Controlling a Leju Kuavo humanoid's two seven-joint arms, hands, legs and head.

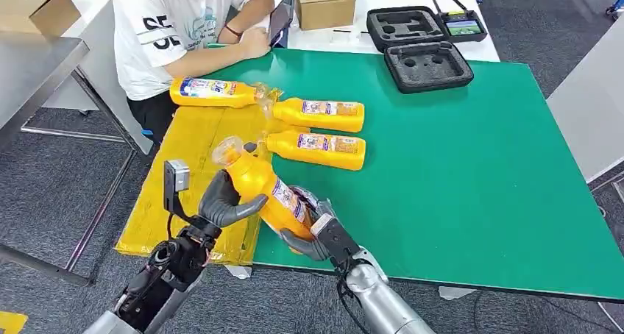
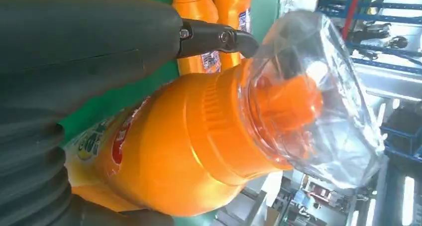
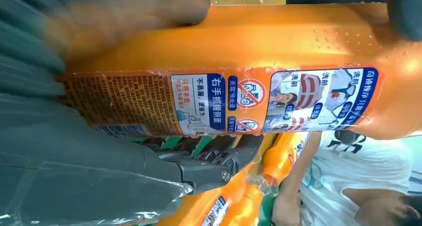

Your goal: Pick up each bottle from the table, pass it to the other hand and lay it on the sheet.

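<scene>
An orange bottle (image 1: 261,190) with a clear film over its cap hangs tilted above the near edge of the yellow sheet (image 1: 184,165). My left hand (image 1: 221,201) grips its upper body and my right hand (image 1: 313,231) grips its base. The left wrist view has the bottle (image 2: 174,151) under the left hand's (image 2: 74,52) thumb. In the right wrist view the label side of the bottle (image 3: 249,47) lies in the right hand (image 3: 74,151). One bottle (image 1: 213,91) lies on the sheet's far end. Two bottles (image 1: 320,115) (image 1: 316,148) lie on the green table (image 1: 478,165), caps toward the sheet.
A person in a white T-shirt (image 1: 184,25) sits at the table's far left corner, an arm resting near the sheet. A black foam case (image 1: 427,65) and a cardboard box (image 1: 324,1) stand at the back. A metal table (image 1: 29,69) stands to the left.
</scene>
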